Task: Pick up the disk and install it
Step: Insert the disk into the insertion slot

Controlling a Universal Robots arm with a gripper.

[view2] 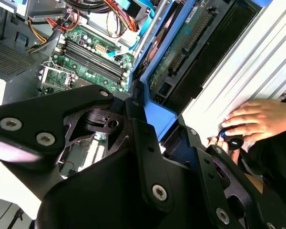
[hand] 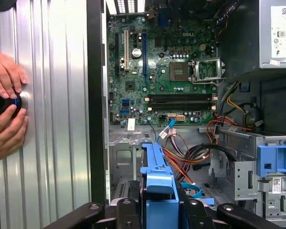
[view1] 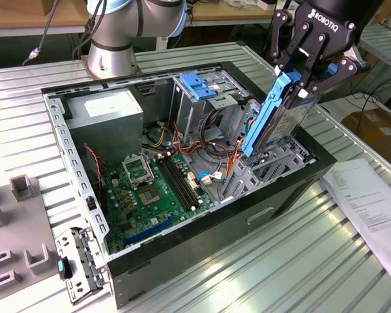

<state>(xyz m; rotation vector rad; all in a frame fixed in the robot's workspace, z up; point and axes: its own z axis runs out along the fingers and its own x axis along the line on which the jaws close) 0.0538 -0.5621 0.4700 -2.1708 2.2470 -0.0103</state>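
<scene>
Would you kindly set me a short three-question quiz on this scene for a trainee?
1. True or false: the gripper holds the disk tilted over the open computer case.
2. The disk's edging is: A red, B blue, C green.
3. What lies on the table at the exterior view's right of the case?

Key: 1 true; 2 B; 3 a paper sheet.

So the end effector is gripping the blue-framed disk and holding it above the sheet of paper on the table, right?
Not quite. The end effector does grip the disk, but holds it above the open computer case, lower end dipping inside, as the exterior view shows. The sheet of paper lies apart, toward the exterior view's right.
</scene>
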